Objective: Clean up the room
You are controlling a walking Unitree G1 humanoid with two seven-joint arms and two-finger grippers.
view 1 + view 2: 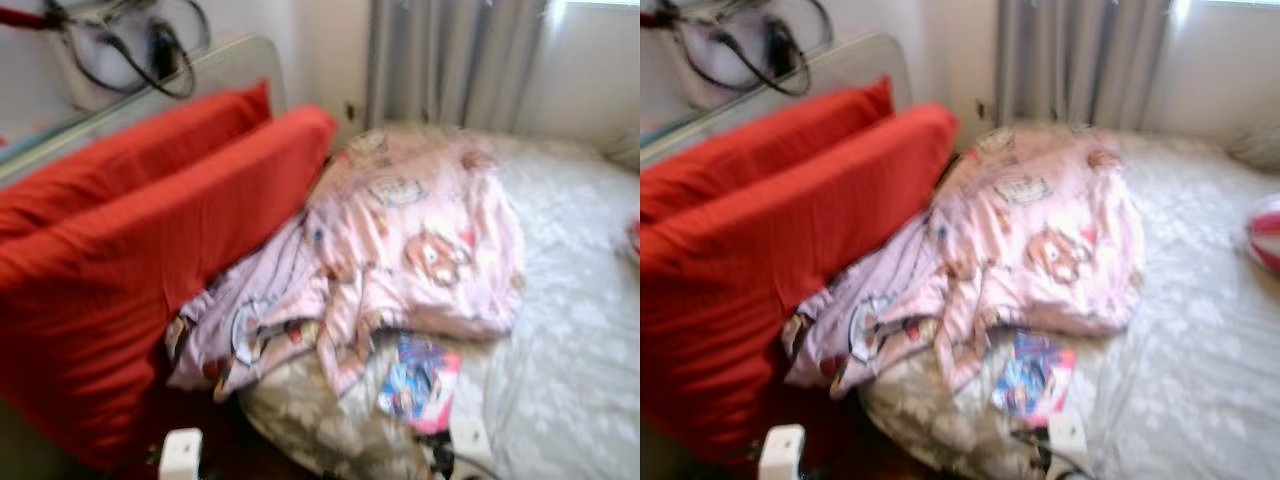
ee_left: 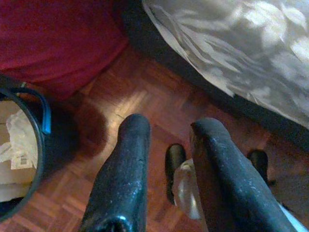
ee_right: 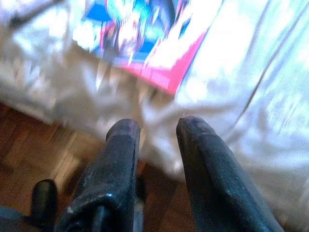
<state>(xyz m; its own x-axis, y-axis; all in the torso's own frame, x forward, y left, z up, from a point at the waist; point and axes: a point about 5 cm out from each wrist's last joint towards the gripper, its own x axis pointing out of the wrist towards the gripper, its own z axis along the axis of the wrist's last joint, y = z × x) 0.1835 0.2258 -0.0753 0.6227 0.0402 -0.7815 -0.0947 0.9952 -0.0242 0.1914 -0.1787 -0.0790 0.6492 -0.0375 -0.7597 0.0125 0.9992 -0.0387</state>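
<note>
Looking down across a bed (image 1: 570, 330) in a blurred head view, I see a crumpled pink blanket (image 1: 410, 240) heaped beside two red cushions (image 1: 150, 250), with a pink-and-blue packet (image 1: 418, 385) lying on the pale sheet just below the blanket's edge. My right gripper (image 3: 154, 128), fingers slightly apart and holding nothing, hangs at the mattress edge close to that packet. My left gripper (image 2: 169, 133), fingers likewise parted and empty, hangs low over the parquet floor (image 2: 140, 101), near a dark bin (image 2: 29, 145) with a blue handle.
</note>
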